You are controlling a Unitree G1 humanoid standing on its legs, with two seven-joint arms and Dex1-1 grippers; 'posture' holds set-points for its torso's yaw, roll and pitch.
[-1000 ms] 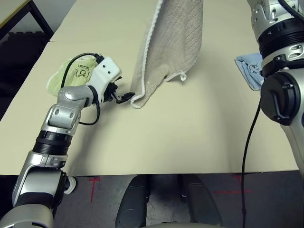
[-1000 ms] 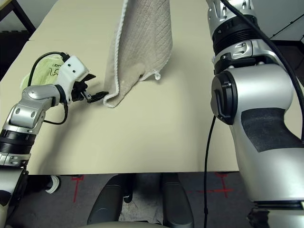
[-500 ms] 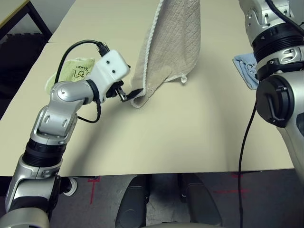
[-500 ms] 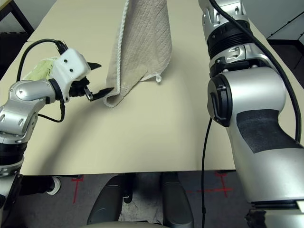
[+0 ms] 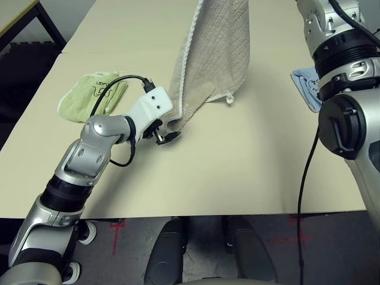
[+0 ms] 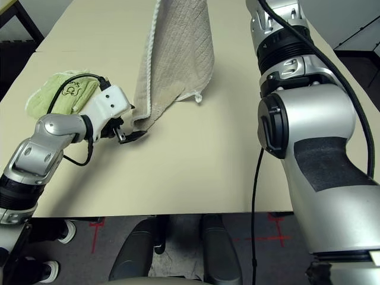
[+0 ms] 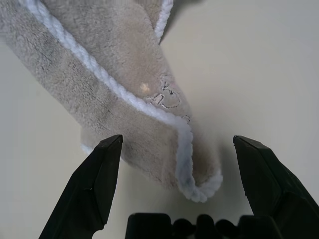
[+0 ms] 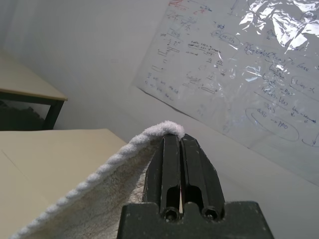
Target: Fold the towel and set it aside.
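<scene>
The beige towel (image 5: 214, 53) hangs in the upper centre, its lower corner touching the table (image 5: 249, 166). The right gripper (image 8: 180, 149) pinches its top edge, probably keeping it taut. The left gripper (image 7: 174, 184), spread wide, brackets that lower corner, apparently ready to grasp.

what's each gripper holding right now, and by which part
The right gripper is shut on the beige towel, pinching its white-trimmed top edge. The left gripper is open around the hanging bottom corner, holding nothing.

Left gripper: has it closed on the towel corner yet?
No, the left gripper is open, with the towel corner between its fingers.
</scene>
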